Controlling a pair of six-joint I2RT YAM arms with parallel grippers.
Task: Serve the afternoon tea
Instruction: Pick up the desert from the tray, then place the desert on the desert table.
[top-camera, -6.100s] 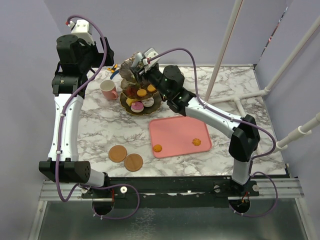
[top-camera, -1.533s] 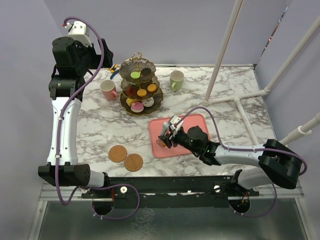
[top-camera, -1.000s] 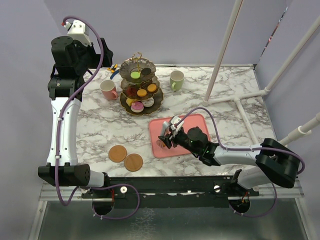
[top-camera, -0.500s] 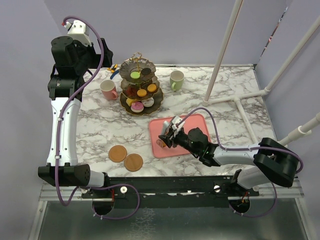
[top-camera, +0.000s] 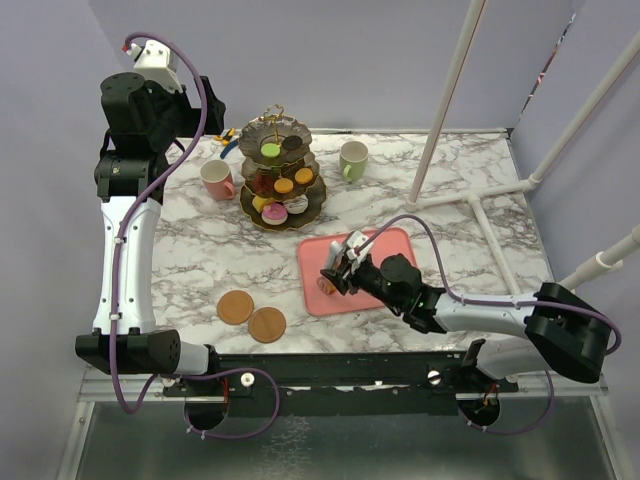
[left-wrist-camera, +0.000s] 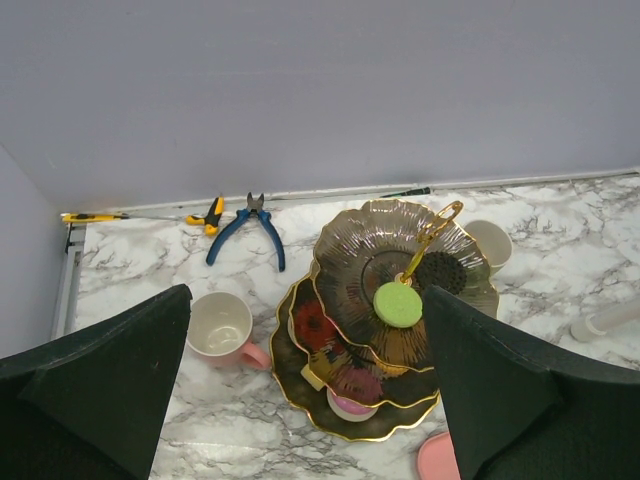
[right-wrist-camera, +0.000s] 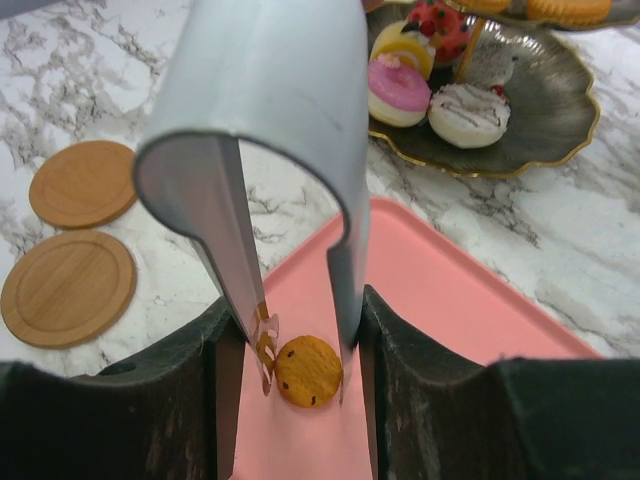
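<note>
My right gripper (top-camera: 331, 279) is low over the left part of the flat pink tray (top-camera: 385, 248) and shut on silver tongs, their tips around a round orange cookie (top-camera: 325, 287). In the right wrist view the cookie (right-wrist-camera: 308, 371) sits between the tongs' tips. The dark three-tier stand (top-camera: 312, 212) holds several pastries; it also shows in the left wrist view (left-wrist-camera: 330, 420) and the right wrist view (right-wrist-camera: 540, 110). The pink mug (top-camera: 215, 178) stands left of it, the pale-green mug (top-camera: 352, 158) right. Two brown coasters (top-camera: 236, 306) (top-camera: 267, 324) lie near the front. My left gripper (top-camera: 205, 105) is open and empty, high above the back left.
Blue-handled pliers (left-wrist-camera: 245, 232) and a small yellow tool (left-wrist-camera: 208, 212) lie by the back wall. White pipes (top-camera: 470, 200) cross the right side of the marble table (top-camera: 200, 255). My right arm lies across the tray and hides part of it.
Six seconds ago my right gripper was up at the stand; it has since come down to the tray and closed the tongs round the cookie. In the last second it shifted slightly. The left arm stays still.
</note>
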